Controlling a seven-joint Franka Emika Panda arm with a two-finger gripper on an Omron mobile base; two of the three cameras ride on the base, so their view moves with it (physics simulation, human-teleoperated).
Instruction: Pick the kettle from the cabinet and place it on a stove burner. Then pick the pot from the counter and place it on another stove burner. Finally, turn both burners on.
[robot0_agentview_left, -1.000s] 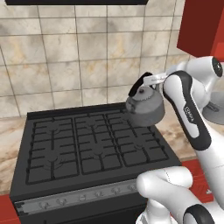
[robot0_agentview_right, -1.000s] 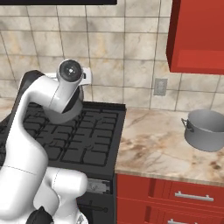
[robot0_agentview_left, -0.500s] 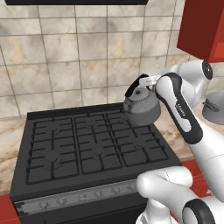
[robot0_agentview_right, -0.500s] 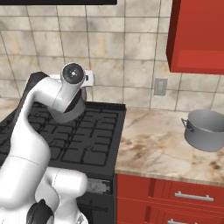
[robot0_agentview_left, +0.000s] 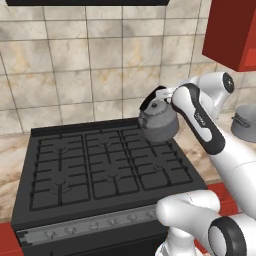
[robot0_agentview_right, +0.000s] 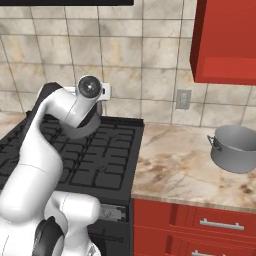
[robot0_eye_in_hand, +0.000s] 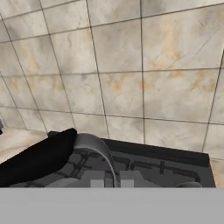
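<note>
The gripper is clamped shut on the black arched handle of the kettle, which hangs below it in the air above the right rear part of the black gas cooktop. The kettle's squat grey body is clear of the cast-iron grates, over the back right burner. In the hand view the black handle and the grey rounded top of the kettle appear at the bottom edge, with the rear of the cooktop and the beige tiled wall behind them. In the right base view the arm's white links cover most of the kettle. To the right of the cooktop lies the veined marble counter, on which the wide grey pot stands, well apart from the kettle. The red wall cabinet hangs above the pot, and red drawers with silver handles sit under the counter.
</note>
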